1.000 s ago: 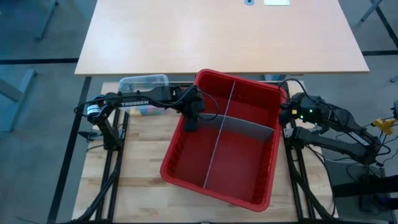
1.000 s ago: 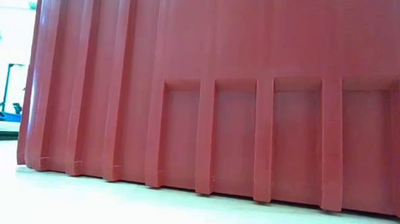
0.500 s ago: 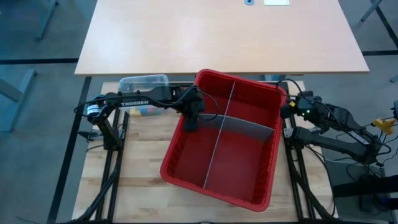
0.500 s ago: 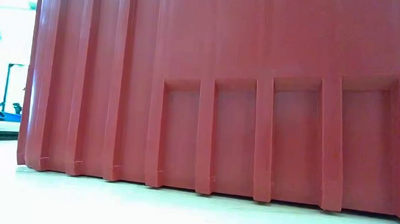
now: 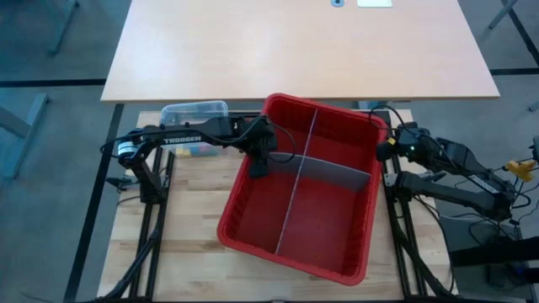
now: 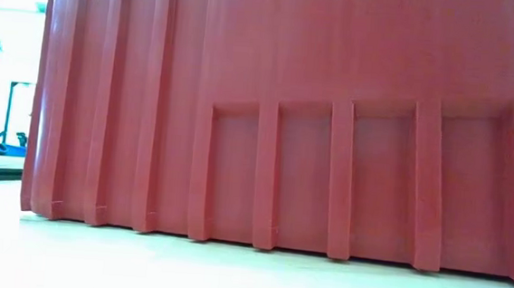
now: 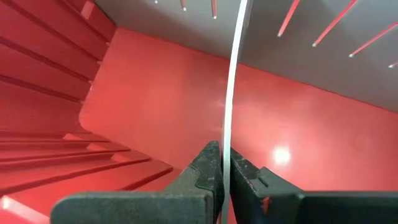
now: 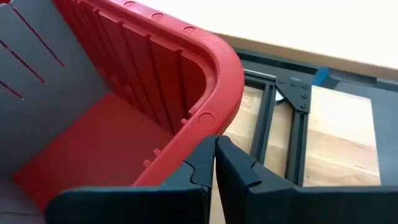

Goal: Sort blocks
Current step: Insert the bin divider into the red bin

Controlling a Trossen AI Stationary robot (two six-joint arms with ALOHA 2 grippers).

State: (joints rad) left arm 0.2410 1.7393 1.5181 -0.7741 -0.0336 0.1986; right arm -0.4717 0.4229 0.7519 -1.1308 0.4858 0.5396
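A big red bin (image 5: 253,223) stands on the wooden table, split by grey slotted divider panels (image 5: 333,168). My left gripper (image 5: 259,162) reaches into the bin at its left wall and is shut on the cross panel. My right gripper (image 5: 386,151) is shut and hangs at the bin's far right corner (image 8: 214,74); whether its fingers touch the rim I cannot tell. A few coloured blocks (image 5: 195,150) show in the clear tub (image 5: 195,109) under my left arm. My left gripper pinches the thin grey cross panel (image 7: 229,118) between its two fingers, at the panel's end near the bin's left wall. The fingers slant down from the table's left and reach over the panel's top edge. The panel stands upright in the bin.
The bin's ribbed near wall (image 6: 331,122) fills the low view and hides both arms there. A second, lighter table (image 5: 295,42) stands beyond the far edge. Black frame struts (image 8: 292,124) run beside the bin on the right.
My right gripper has turned at the wrist beside the bin's far right corner, staying shut. My left gripper has kept its hold on the panel.
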